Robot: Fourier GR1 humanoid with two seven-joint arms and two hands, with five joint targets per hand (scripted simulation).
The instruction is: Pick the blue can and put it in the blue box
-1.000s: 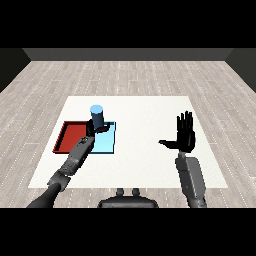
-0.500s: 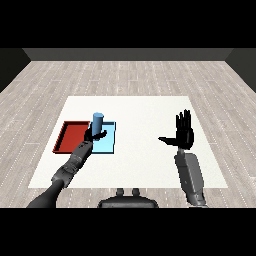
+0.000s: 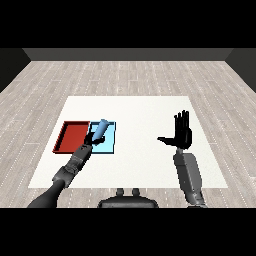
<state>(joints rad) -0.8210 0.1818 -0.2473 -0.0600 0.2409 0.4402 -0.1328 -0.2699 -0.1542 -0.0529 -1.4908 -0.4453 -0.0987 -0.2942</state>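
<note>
One blue can (image 3: pixel 100 129) tilts over the light blue tray (image 3: pixel 109 145); my left hand (image 3: pixel 90 141) seems curled round it, right hand (image 3: pixel 182 134) spread flat.

body: humanoid, two arms | forearms: grey, smooth, cylindrical casings, darker toward the elbows | left hand (image 3: pixel 89 141): black, slim fingers and thumb | right hand (image 3: pixel 183 135): black, flat palm, slim fingers, thumb | markings, cables, screws: too small to tell
</note>
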